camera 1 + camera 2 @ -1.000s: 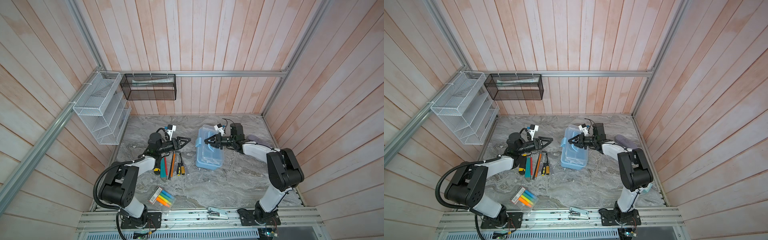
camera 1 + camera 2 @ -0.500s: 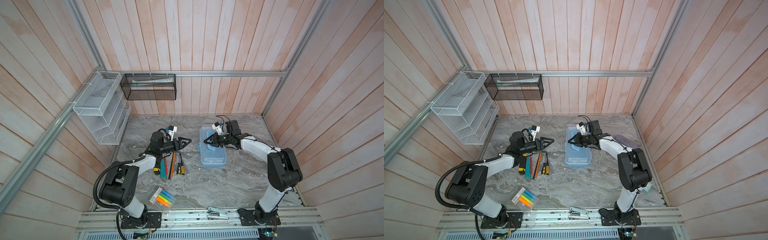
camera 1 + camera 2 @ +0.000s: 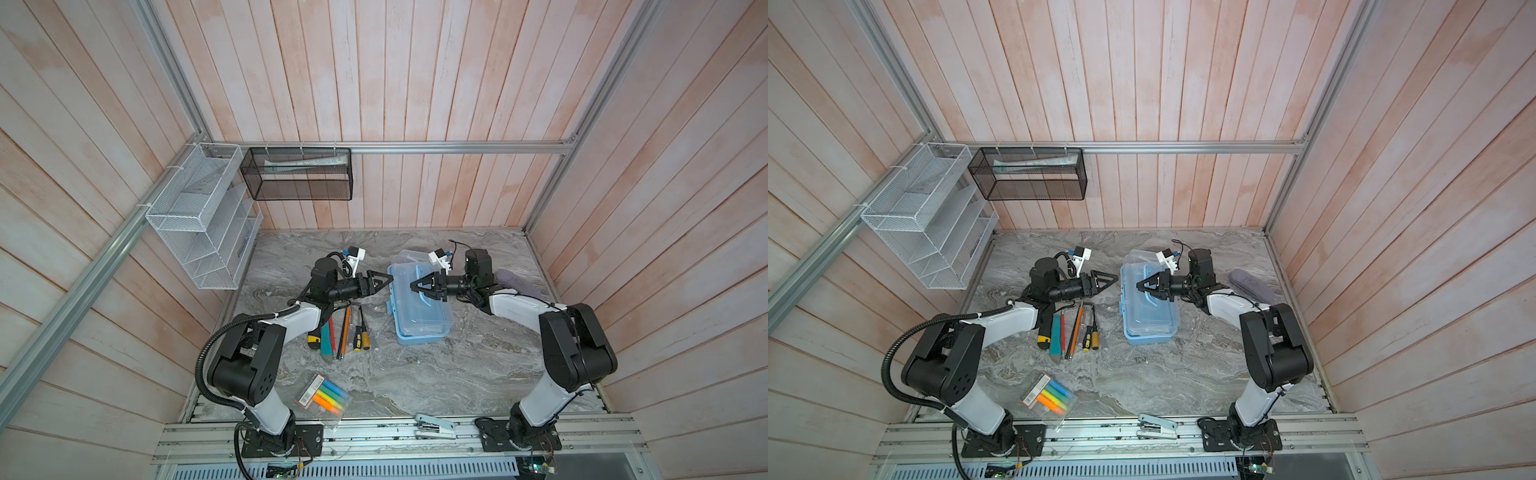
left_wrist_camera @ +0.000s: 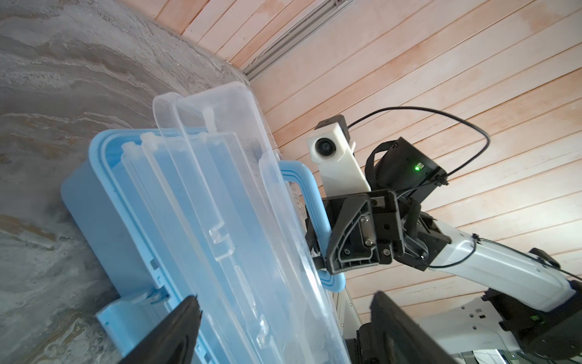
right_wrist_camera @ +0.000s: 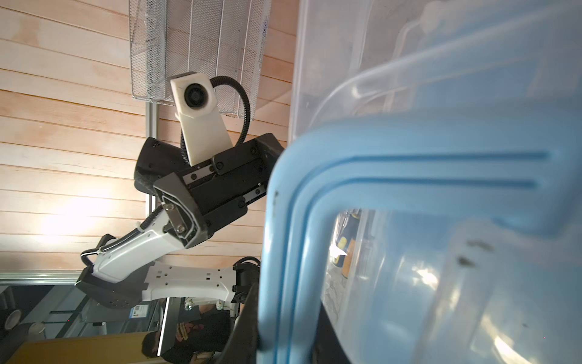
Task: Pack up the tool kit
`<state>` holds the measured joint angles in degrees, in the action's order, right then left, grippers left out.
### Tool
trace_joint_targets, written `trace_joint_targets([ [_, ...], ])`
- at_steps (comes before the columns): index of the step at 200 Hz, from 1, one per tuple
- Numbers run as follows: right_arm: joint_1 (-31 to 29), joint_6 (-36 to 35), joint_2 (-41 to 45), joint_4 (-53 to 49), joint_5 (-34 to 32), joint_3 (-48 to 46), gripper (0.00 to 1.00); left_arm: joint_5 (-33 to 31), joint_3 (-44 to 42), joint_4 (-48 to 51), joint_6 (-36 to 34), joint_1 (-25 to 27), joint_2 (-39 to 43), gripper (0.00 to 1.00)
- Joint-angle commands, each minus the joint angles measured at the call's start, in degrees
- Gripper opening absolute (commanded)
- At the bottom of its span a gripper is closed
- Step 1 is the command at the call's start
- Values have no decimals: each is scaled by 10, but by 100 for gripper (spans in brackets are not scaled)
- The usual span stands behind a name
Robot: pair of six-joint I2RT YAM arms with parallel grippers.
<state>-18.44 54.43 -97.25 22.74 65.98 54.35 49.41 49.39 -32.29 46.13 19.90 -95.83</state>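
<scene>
The tool kit, a light-blue box, lies mid-table in both top views. Its transparent lid stands tilted up off the blue base. My right gripper is shut on the lid's light-blue arched handle. At the box's left edge my left gripper is open. In the left wrist view the lid's edge lies between its fingers, with no contact visible.
Loose screwdrivers and other tools lie in a row left of the box. A packet of highlighters and a stapler sit by the front edge. A lilac case lies far right. Wire racks hang on the back-left walls.
The right gripper has moved with the handle, turning the box and lifting the lid off the base. The left gripper's jaws have widened beside the box.
</scene>
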Motion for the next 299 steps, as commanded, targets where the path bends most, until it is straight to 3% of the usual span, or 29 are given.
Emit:
trace_joint_targets([
  [1, 0, 30, 19, 83, 31, -5, 0, 4, 17, -7, 1, 9, -14, 87],
  [40, -1, 76, 25, 134, 41, -21, 0, 8, 27, -31, 17, 20, -35, 87],
  [139, -2, 49, 24, 111, 34, -28, 0, 39, 95, -83, 63, 45, -110, 87],
  [165, -1, 7, 26, 55, 20, -14, 0, 52, 109, -117, 94, 51, -128, 87],
  [201, -1, -62, 40, -32, -24, 3, 34, 51, 122, -120, 101, 55, -131, 87],
  [234, 0, -115, 53, -103, -59, 20, 52, 50, 128, -117, 104, 58, -130, 87],
  [299, 17, -194, 94, -230, -132, 32, 57, 47, 144, -96, 100, 68, -125, 86],
])
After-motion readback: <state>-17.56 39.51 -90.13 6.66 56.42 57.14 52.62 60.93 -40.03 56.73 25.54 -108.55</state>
